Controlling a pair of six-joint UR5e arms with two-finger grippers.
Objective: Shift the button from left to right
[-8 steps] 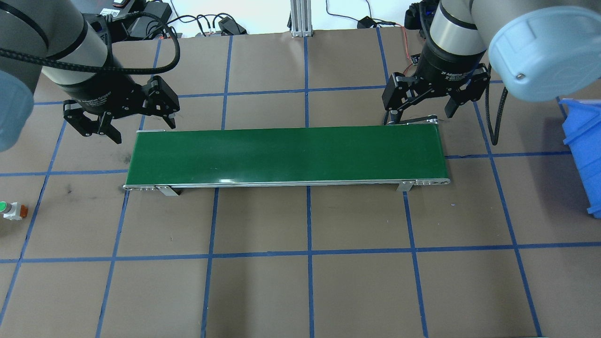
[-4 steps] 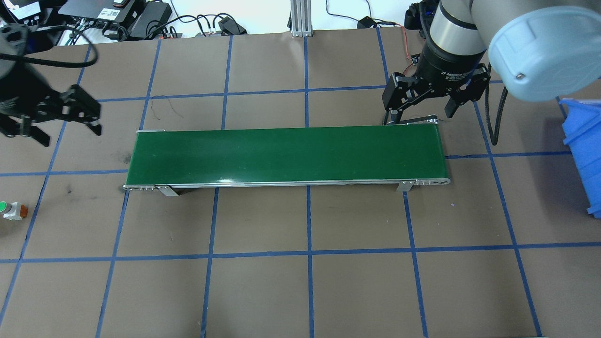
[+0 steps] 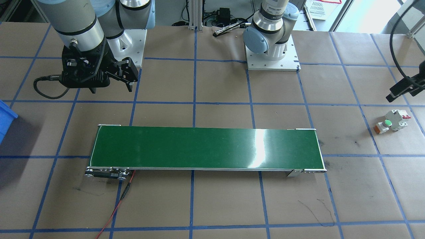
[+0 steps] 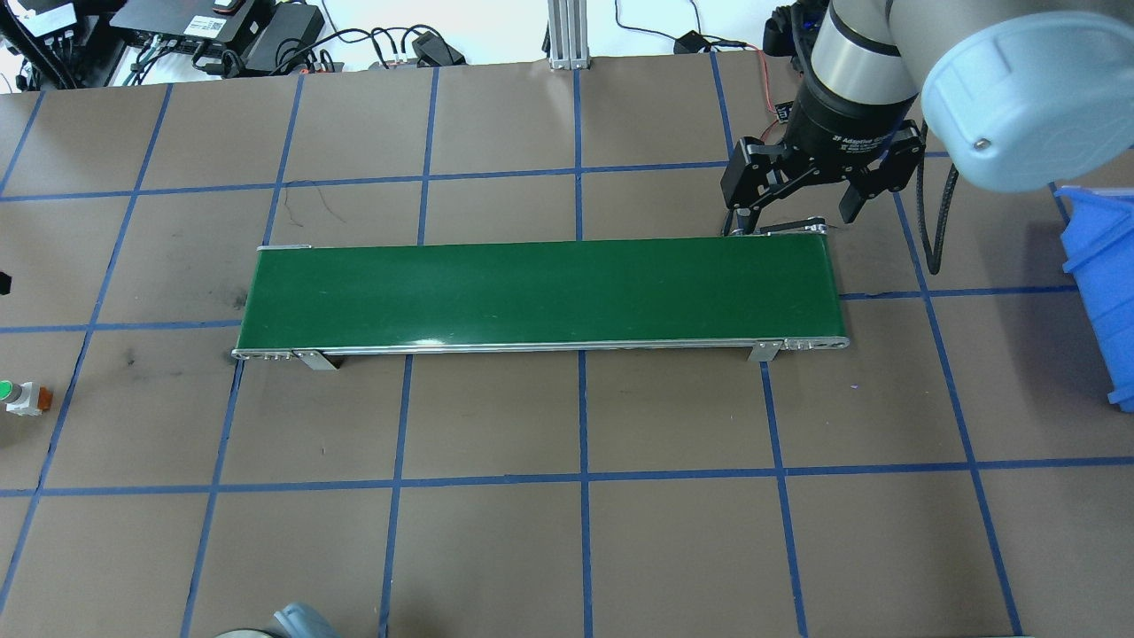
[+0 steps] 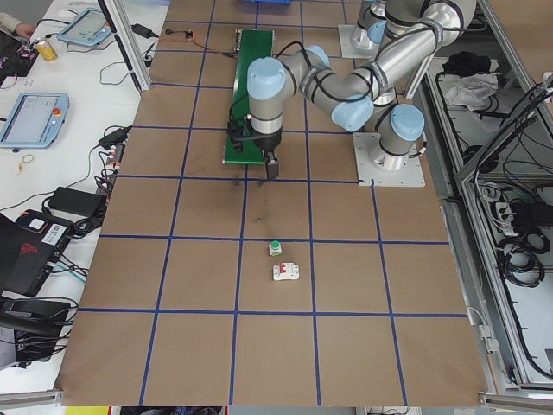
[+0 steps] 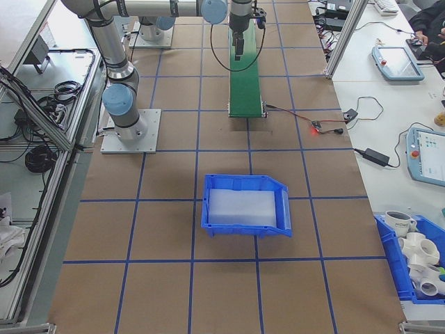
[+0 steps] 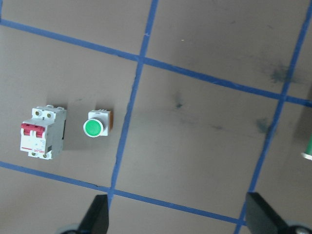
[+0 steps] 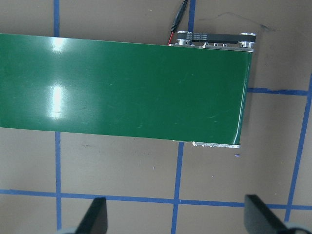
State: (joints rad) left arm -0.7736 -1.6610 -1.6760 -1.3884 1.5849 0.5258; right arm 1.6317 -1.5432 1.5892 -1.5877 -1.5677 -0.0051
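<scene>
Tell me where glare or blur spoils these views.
Front-facing view: white glare streaks on the long green conveyor belt. Right wrist view: fainter glare patches on it, picture sharp. Left wrist view: small green-capped push-button crisp, open left gripper's fingertips slightly blurred.

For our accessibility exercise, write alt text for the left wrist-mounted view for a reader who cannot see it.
A small green-capped button lies on brown paper crossed by blue tape lines, just right of a white circuit breaker with red levers. The open left gripper hangs above, fingertips at the bottom edge.
</scene>
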